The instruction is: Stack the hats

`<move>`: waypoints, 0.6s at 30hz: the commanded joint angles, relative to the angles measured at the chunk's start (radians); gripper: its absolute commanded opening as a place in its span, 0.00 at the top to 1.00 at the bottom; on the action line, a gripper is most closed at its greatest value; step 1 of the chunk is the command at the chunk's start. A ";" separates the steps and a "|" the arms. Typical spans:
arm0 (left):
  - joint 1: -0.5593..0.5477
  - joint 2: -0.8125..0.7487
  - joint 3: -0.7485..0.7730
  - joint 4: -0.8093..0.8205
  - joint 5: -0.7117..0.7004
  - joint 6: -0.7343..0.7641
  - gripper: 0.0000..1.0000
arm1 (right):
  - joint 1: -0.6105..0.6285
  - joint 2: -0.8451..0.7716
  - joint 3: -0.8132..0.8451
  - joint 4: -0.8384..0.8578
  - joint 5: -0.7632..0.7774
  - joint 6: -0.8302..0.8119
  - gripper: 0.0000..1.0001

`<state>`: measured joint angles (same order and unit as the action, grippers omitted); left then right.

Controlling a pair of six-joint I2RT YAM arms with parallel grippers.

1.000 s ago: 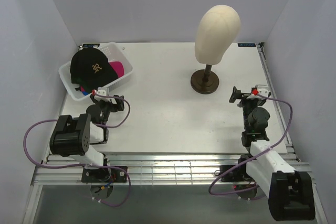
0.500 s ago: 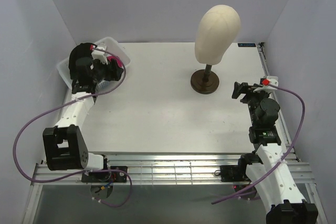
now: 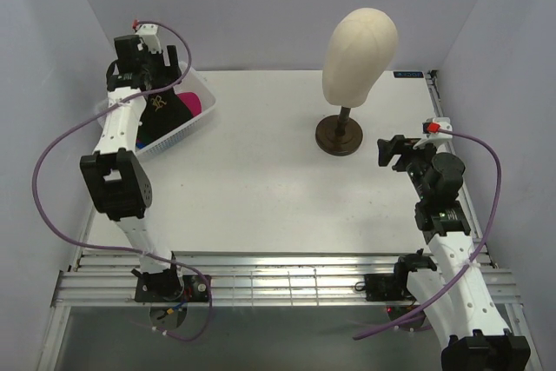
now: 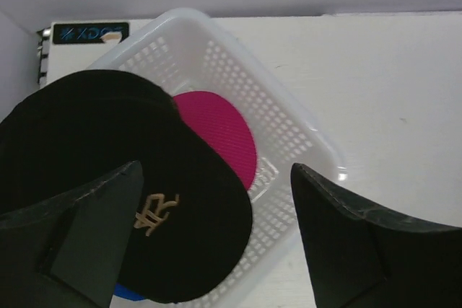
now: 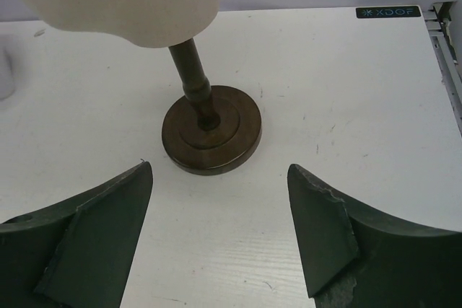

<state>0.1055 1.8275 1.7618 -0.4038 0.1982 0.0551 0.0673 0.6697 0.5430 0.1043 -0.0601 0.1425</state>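
My left gripper (image 4: 215,171) hangs above the white mesh basket (image 4: 292,117) at the far left corner of the table (image 4: 390,84). Its jaws are spread wide and hold nothing. A black cap (image 4: 94,131) lies uppermost in the basket, with its gold embroidery (image 4: 155,210) toward my wrist camera. A magenta cap (image 4: 224,135) peeks out from under its right edge. A sliver of blue cap (image 4: 128,293) shows under its near edge. I see no green cap; it may be hidden beneath the others.

My right gripper (image 5: 220,171) is likewise spread wide and empty. It hovers over the right side of the table, well apart from the basket. It faces the dark round stand (image 5: 211,131) of the cream mannequin head (image 3: 360,41).

I judge the step in hand to be reaching for the black cap to lift it out. To do it well, I would come straight down and turn the wrist so one finger goes over and one under a firm edge, such as the brim. I would pinch only the black fabric, not the magenta cap below or the basket mesh. The basket looks light and might rise or slide with a snagged cap, so a slow lift seems wise.

Writing: a dark sticker (image 4: 90,34) on the table's far edge behind the basket reads "XDO", its end hidden. A matching sticker (image 5: 388,12) in the right wrist view reads "XDOF". The gold embroidery looks like a single ornate letter "R".
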 commanded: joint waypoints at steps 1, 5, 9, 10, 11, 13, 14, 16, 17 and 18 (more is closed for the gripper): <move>0.040 0.130 0.153 -0.122 -0.173 0.034 0.04 | 0.003 0.005 0.061 -0.005 -0.043 -0.006 0.20; 0.069 0.304 0.394 -0.228 -0.273 0.074 0.02 | 0.005 0.021 0.063 -0.002 -0.061 -0.014 0.20; 0.091 0.368 0.441 -0.254 -0.286 0.068 0.02 | 0.008 0.041 0.072 -0.006 -0.078 -0.029 0.20; 0.092 0.366 0.432 -0.238 -0.286 0.071 0.02 | 0.008 0.048 0.077 -0.011 -0.086 -0.032 0.20; 0.091 0.363 0.407 -0.228 -0.292 0.071 0.02 | 0.009 0.053 0.081 -0.015 -0.090 -0.034 0.20; 0.095 0.358 0.383 -0.195 -0.292 0.078 0.07 | 0.009 0.060 0.090 -0.021 -0.096 -0.037 0.21; 0.100 0.360 0.375 -0.193 -0.289 0.080 0.13 | 0.008 0.062 0.095 -0.025 -0.098 -0.035 0.21; 0.106 0.362 0.361 -0.193 -0.276 0.084 0.27 | 0.009 0.064 0.106 -0.035 -0.101 -0.029 0.21; 0.114 0.355 0.351 -0.193 -0.272 0.092 0.41 | 0.009 0.064 0.115 -0.037 -0.103 -0.027 0.21; 0.118 0.352 0.328 -0.191 -0.264 0.094 0.50 | 0.008 0.061 0.118 -0.040 -0.103 -0.023 0.21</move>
<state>0.1951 2.2364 2.1334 -0.5781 -0.0563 0.1295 0.0731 0.7376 0.6010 0.0509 -0.1421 0.1226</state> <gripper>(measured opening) 0.565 0.790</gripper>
